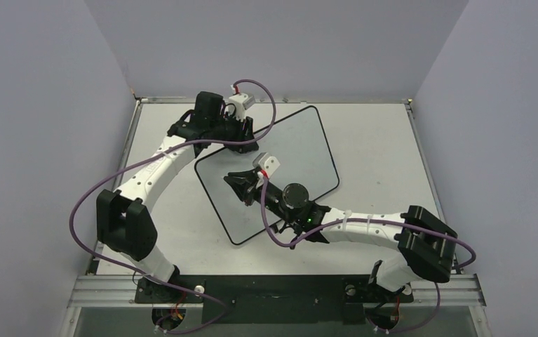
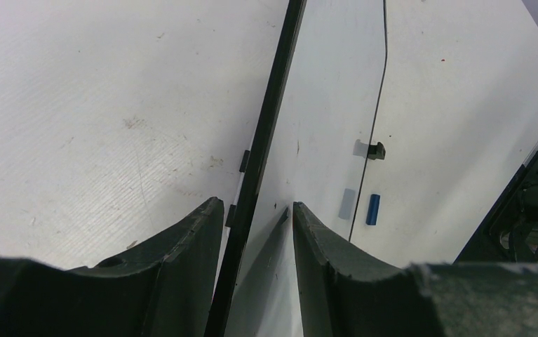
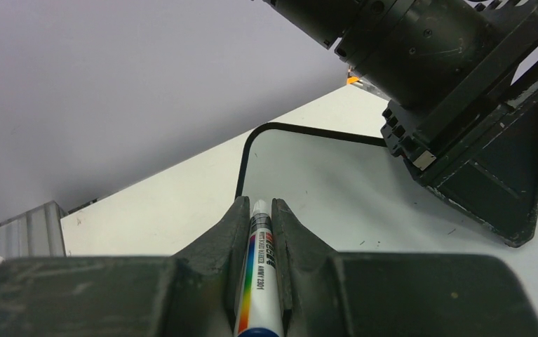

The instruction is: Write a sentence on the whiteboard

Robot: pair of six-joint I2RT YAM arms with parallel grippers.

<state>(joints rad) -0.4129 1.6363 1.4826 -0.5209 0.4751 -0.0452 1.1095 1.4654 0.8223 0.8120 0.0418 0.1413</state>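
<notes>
Roughly at the middle of the white table (image 1: 378, 140) sits the whiteboard (image 1: 301, 151), turned askew to the table's edges, its glossy face grey with reflection. The left gripper (image 1: 210, 144) is partway along the board's far edge, and its wrist view shows the fingers (image 2: 182, 267) closed on the black-framed edge, one on each face. From that view a small black foot (image 2: 376, 150) juts from the board's opposite edge. A small blue cap (image 2: 372, 209) lies on the table just beside that edge, and both are mirrored in the gloss.

The right gripper (image 1: 241, 184) reaches in over the near left part of the board, pinching a white marker (image 3: 259, 274) with a rainbow stripe. The marker's tip points toward the rounded corner of the frame. In the right wrist view the left arm's black bulk fills the upper right above the board.

Purple cables (image 1: 83, 196) loop beside both arms. The tabletop is scuffed and speckled, with pale lavender walls (image 1: 266, 42) on three sides and an aluminium rail (image 1: 111, 288) along the near edge.
</notes>
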